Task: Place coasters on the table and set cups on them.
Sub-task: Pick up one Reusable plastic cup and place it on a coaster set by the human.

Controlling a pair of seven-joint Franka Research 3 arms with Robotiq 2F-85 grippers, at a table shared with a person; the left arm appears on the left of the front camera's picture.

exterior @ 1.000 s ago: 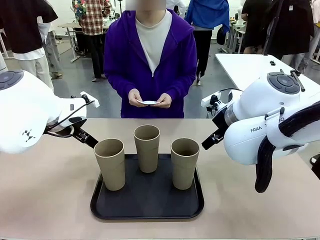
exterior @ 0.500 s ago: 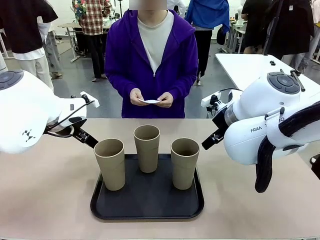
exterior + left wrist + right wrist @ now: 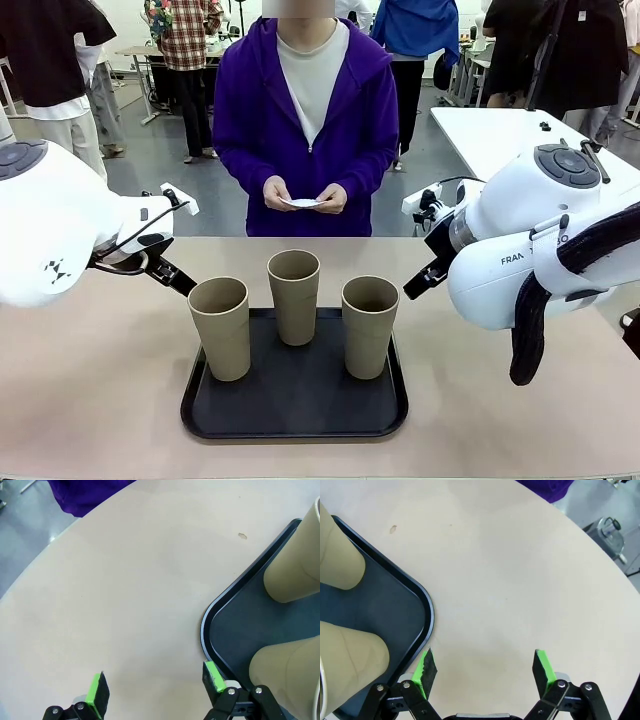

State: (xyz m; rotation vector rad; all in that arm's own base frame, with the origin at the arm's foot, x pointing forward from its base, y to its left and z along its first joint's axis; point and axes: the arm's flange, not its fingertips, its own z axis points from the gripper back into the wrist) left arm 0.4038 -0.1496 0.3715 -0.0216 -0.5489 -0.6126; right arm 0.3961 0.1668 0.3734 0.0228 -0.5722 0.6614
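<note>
Three tan cups stand upright on a black tray (image 3: 295,415): the left cup (image 3: 220,327), the middle cup (image 3: 294,296) farther back, and the right cup (image 3: 369,326). The person behind the table (image 3: 90,380) holds white coasters (image 3: 301,203) in both hands at waist height. My left gripper (image 3: 155,689) hangs open over bare tabletop at the tray's corner (image 3: 207,625), two cups (image 3: 295,565) beside it. My right gripper (image 3: 485,667) is open too, above the table just off the tray's other corner (image 3: 422,605), beside two cups (image 3: 340,560).
A white rectangular table (image 3: 510,135) stands at the back right. Other people stand farther off behind the person. Bare tabletop lies left and right of the tray and between it and the person.
The person's hands with the coasters shift slightly to the right. Both arms and all cups stay still.
</note>
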